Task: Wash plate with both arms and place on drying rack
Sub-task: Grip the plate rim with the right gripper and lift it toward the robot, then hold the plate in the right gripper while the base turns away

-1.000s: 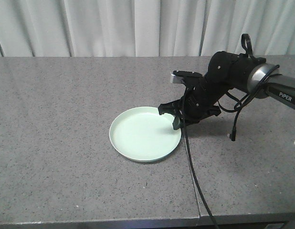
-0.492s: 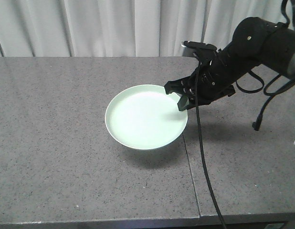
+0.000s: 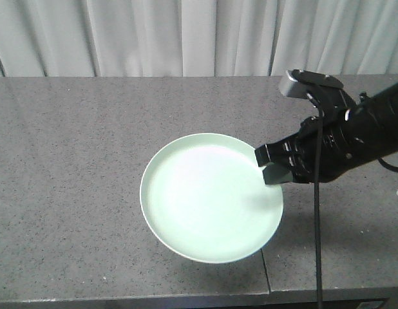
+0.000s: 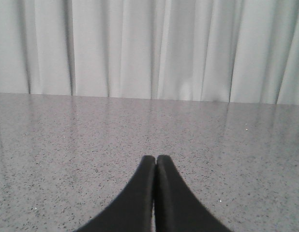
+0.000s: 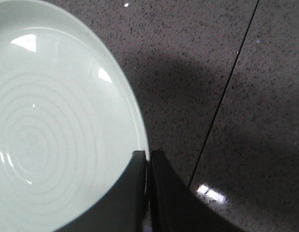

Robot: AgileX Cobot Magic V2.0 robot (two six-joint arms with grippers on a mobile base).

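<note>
- Front view: plate [image 3: 210, 196] held above the countertop [image 3: 70, 161] near its front edge, apparently clear of it, going by the shadow. The right gripper [image 3: 273, 166] pinches its right rim.
- Left wrist view: left gripper [image 4: 156, 166] pressed together, empty. I see no plate here.
- Right wrist view: only 1 rim grip. I judge the cantilevered plate may pivot or slip out.

The desk [image 3: 70, 193] is a flat grey slab with a fine dark speckle. A thin straight seam [image 5: 222, 101] crosses it just left of the right tool [image 5: 148, 155] and reaches the front edge below that tool. A dark shadow [image 5: 183, 82] lies on the desk beneath the tool and the plate [image 3: 205, 193] it holds.
</note>
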